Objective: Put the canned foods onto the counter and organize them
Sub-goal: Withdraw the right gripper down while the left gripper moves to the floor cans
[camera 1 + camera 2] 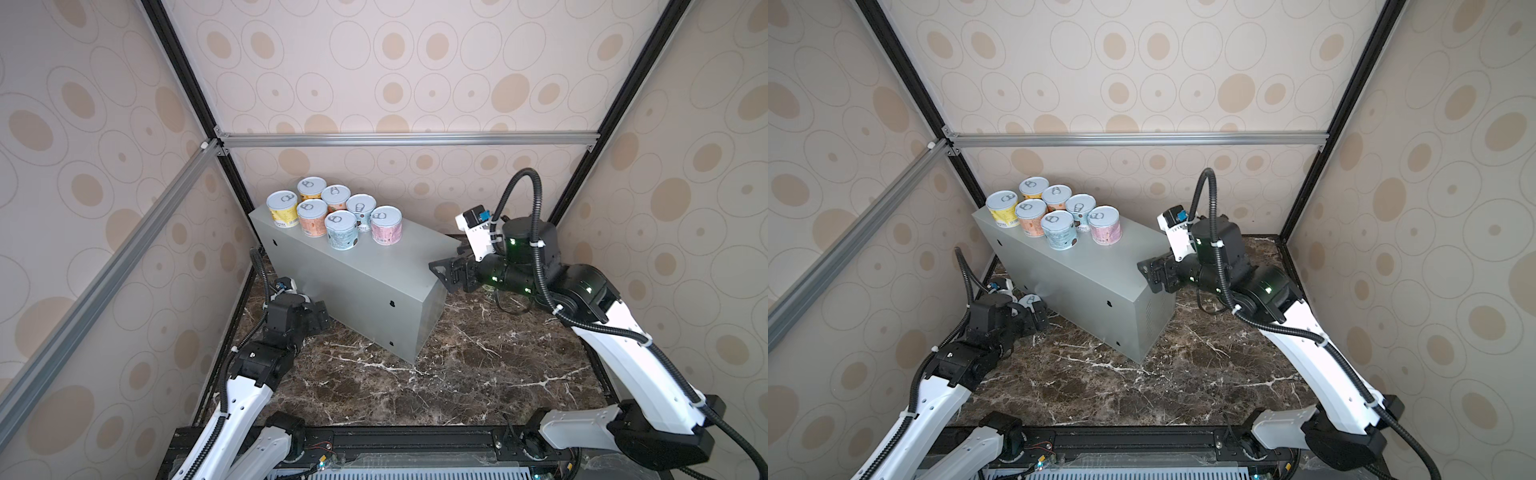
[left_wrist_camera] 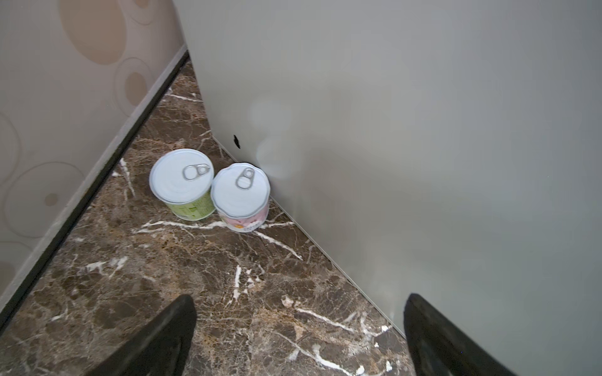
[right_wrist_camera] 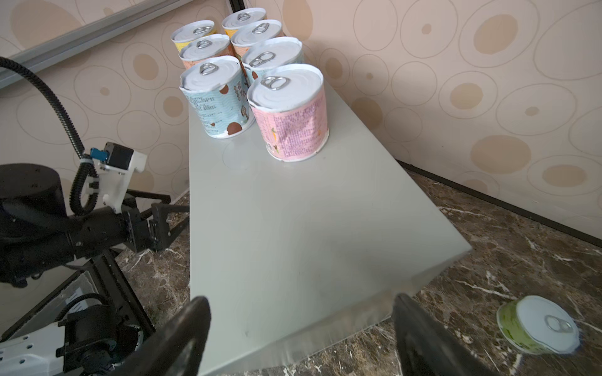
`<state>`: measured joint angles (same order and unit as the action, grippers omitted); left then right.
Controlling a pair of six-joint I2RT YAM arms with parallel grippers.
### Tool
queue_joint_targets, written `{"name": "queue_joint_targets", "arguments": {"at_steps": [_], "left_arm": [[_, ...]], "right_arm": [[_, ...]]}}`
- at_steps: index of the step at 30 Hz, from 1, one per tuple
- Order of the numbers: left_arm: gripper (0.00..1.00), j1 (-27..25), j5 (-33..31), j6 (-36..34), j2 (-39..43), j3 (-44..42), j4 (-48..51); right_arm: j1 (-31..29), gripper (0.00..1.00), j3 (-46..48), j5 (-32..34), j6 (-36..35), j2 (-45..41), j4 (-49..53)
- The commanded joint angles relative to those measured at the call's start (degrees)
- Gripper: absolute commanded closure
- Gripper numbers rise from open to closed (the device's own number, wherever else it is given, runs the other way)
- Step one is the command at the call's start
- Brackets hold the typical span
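Several cans (image 1: 332,214) stand upright in a tight cluster at the far left end of the grey counter (image 1: 374,266); the nearest are a pink one (image 3: 290,110) and a blue one (image 3: 216,97). On the floor against the counter's side stand a green can (image 2: 180,182) and a pink can (image 2: 241,195), touching each other. Another green can (image 3: 537,325) stands upright on the floor past the counter's right end. My left gripper (image 2: 299,299) is open, low, a short way from the floor pair. My right gripper (image 3: 302,299) is open and empty at the counter's right end.
Dark brown marble floor (image 1: 415,374) surrounds the counter. Patterned walls (image 1: 104,249) close in on three sides, and the left wall runs close beside the two floor cans. The counter's right end (image 3: 293,228) carries no cans. The left arm (image 3: 81,228) shows in the right wrist view.
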<state>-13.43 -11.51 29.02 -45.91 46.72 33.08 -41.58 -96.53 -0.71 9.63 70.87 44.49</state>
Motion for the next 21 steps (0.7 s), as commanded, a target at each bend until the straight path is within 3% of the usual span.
{"name": "queue_joint_targets", "arguments": {"at_steps": [1, 10, 21], "left_arm": [[0.01, 3.46, 2.19, -0.08, -1.29, 2.86, 2.04], [0.01, 12.45, 7.14, -0.54, -5.54, 3.57, -0.06], [0.02, 19.44, 10.10, -0.63, -14.04, 3.71, -4.67]], "right_arm": [[-0.24, 0.09, 4.47, 2.79, 0.69, -4.90, -1.36], [-0.23, 0.08, 18.74, 4.97, 3.29, -17.35, -0.57], [-0.25, 0.07, 29.56, 5.64, 5.04, -24.74, -1.35]]}}
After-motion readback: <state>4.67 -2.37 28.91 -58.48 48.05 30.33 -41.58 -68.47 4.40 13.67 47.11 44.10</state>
